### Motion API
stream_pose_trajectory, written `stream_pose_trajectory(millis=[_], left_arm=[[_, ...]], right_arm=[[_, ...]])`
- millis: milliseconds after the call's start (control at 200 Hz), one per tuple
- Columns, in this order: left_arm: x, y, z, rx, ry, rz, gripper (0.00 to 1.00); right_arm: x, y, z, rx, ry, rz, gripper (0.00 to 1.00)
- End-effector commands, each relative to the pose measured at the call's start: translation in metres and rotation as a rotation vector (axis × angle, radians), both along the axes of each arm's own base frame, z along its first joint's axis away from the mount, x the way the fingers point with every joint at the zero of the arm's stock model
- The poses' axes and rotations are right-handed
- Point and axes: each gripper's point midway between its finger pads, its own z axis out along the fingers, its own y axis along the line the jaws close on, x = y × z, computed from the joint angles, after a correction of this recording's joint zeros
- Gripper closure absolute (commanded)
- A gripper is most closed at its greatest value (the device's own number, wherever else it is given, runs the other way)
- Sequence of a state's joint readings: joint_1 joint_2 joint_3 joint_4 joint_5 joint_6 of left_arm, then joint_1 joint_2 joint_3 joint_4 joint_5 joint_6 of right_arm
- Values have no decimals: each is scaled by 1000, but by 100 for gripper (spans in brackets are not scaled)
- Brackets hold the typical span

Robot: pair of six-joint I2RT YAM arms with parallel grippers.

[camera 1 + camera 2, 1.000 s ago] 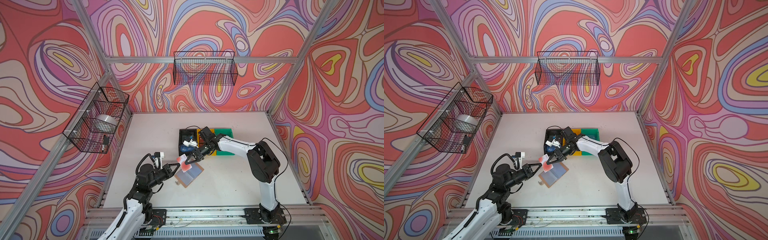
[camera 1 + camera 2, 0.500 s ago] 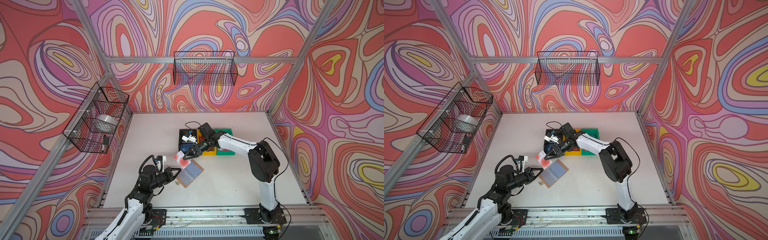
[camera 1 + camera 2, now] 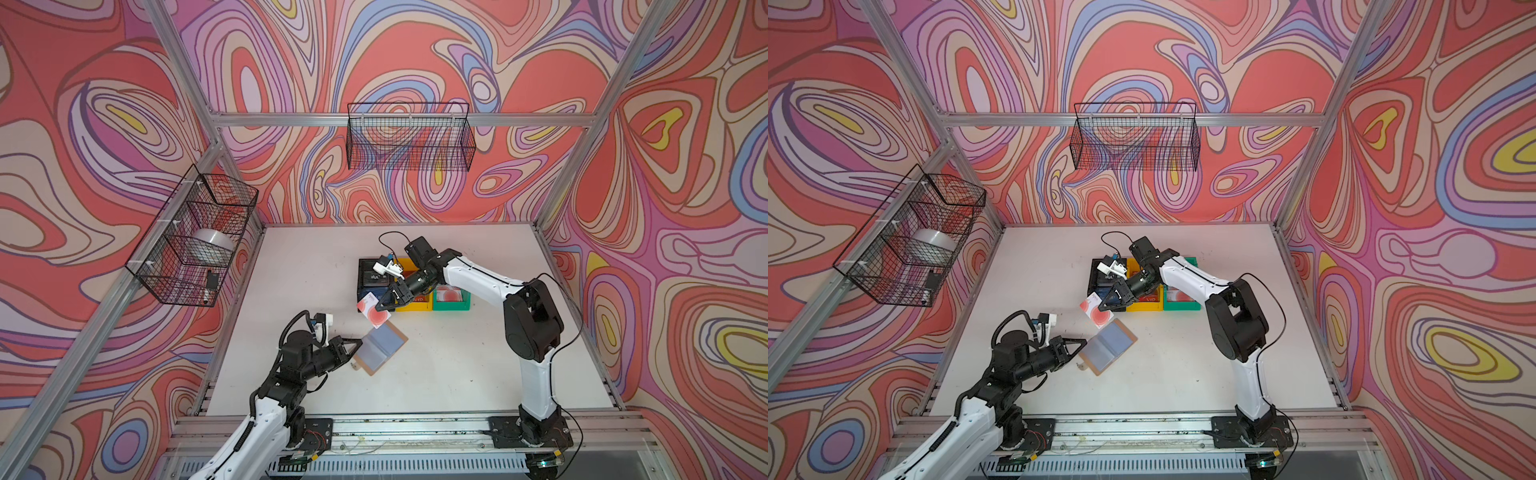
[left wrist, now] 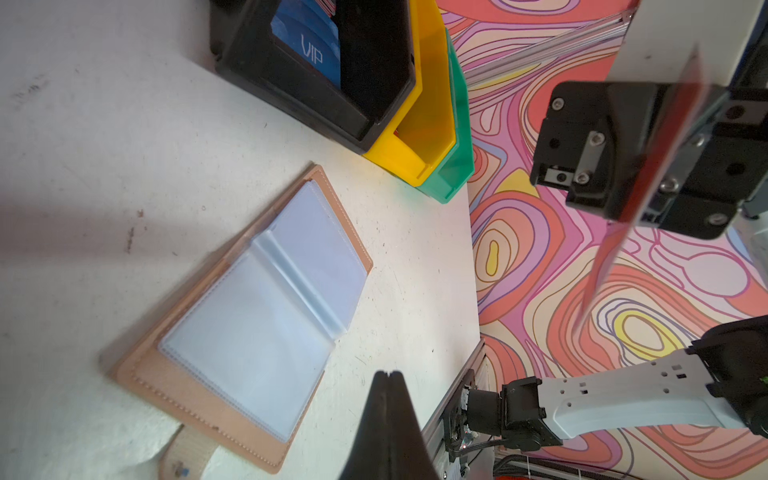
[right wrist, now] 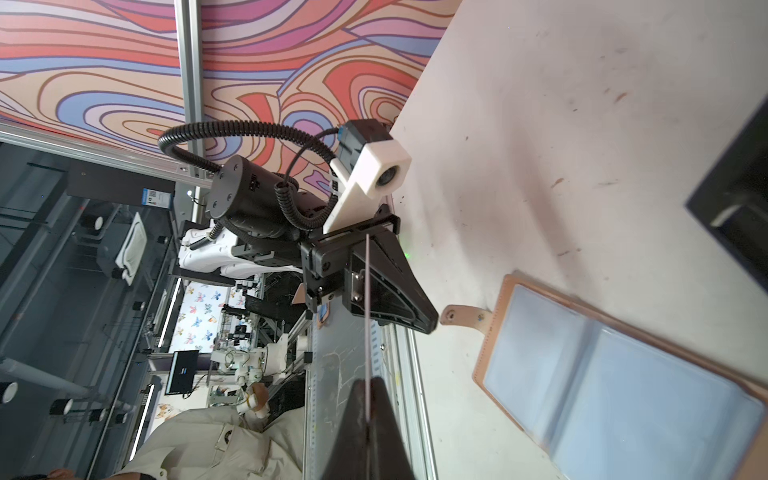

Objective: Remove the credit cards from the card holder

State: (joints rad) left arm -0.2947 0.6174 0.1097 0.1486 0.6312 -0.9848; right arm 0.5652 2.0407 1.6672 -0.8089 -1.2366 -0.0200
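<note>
Since a second ago our right gripper (image 3: pixel 380 309) has drawn the whitish plastic card with the red round blotch (image 3: pixel 372 314) a little off the tan leather-look card holder (image 3: pixel 384 349). On the white bench (image 3: pixel 457 374) we see a row of three plastic bins (image 3: pixel 409 306) toward the back edge; the holder lies open nearer the front-left corner. Our left gripper (image 3: pixel 359 341), jaws together and empty, hovers just beside it. The right one clamps the card in the air between bins and holder.

My right gripper (image 3: pixel 379 308) carries the white card (image 3: pixel 376 319) up off the card holder (image 3: pixel 384 347), and it's now closer to the black bin (image 3: pixel 361 270). My left gripper (image 3: pixel 360 340), closed, has dropped from the card to the holder's edge.
</note>
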Motion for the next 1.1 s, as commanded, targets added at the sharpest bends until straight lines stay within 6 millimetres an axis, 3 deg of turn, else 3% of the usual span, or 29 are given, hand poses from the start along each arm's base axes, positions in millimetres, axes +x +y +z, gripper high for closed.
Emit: stream_pose_trajectory(millis=[0, 105, 280, 466, 556, 701, 806, 1092], left_arm=[[1, 0, 3, 21, -5, -4, 100], [2, 1, 2, 42, 6, -7, 100], [5, 1, 1, 51, 17, -2, 100], [9, -2, -1, 46, 26, -10, 100], [9, -3, -1, 38, 26, -11, 100], [9, -2, -1, 40, 27, -12, 100], [8, -2, -1, 46, 28, -9, 100], [9, -1, -3, 47, 44, -2, 100]], right_arm=[[10, -28, -6, -99, -85, 0, 100], [25, -59, -19, -239, -183, -1, 100], [55, -129, -52, -645, -514, 46, 100], [81, -184, -33, -793, -636, 31, 100], [88, -201, -20, -798, -683, 12, 100], [98, -230, -20, -878, -725, 7, 100], [108, -240, -21, -894, -737, 13, 100], [125, -230, -41, -853, -736, 97, 100]])
